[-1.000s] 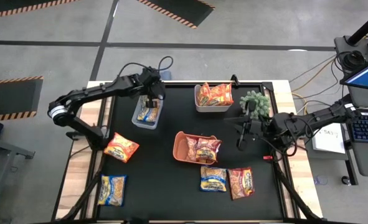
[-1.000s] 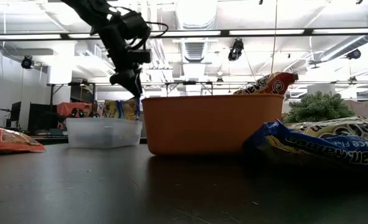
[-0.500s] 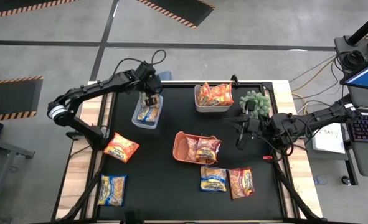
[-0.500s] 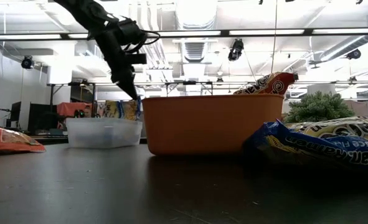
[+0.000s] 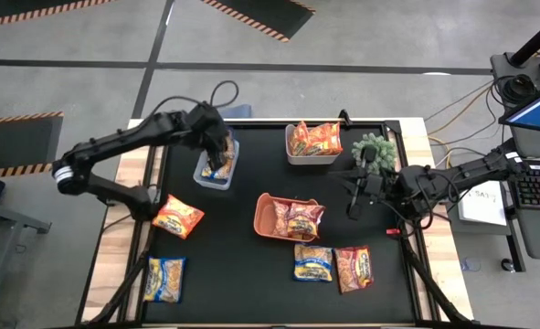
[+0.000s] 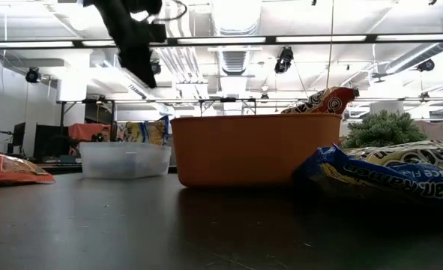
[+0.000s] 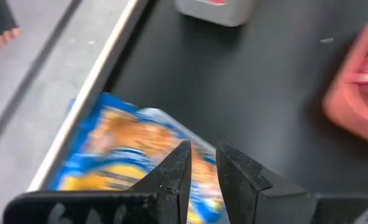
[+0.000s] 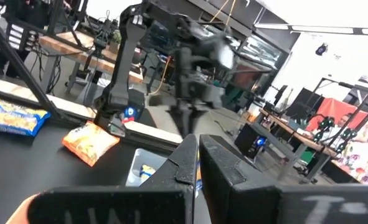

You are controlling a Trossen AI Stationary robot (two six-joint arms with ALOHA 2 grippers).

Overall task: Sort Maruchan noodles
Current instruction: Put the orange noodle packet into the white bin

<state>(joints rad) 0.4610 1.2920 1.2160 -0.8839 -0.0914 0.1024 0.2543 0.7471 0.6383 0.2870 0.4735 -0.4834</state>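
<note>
Black fingers of the left gripper (image 5: pixel 217 149) stand nearly pressed together, a thin slit between them, with nothing pinched; they hang above the clear bin (image 5: pixel 214 170) at 11 o'clock on the table (image 5: pixel 233 247). A blue-and-yellow packet (image 5: pixel 217 166) lies inside that bin, right under the tips. At 1 o'clock, the white bin (image 5: pixel 294 155) holds orange packets (image 5: pixel 317 139), with the small green plant (image 5: pixel 375 152) just beside it. At the centre, the orange bin (image 5: pixel 263 216) holds a red packet (image 5: pixel 301 219). Loose Maruchan noodles lie around: an orange packet (image 5: pixel 178 217) at 9 o'clock, a blue one (image 5: pixel 164 278) at 7 o'clock, another blue one (image 5: pixel 313 262) touching a red one (image 5: pixel 354 267) at 5 o'clock. The right gripper (image 5: pixel 353 196) waits at 3 o'clock, fingers pressed together, empty.
</note>
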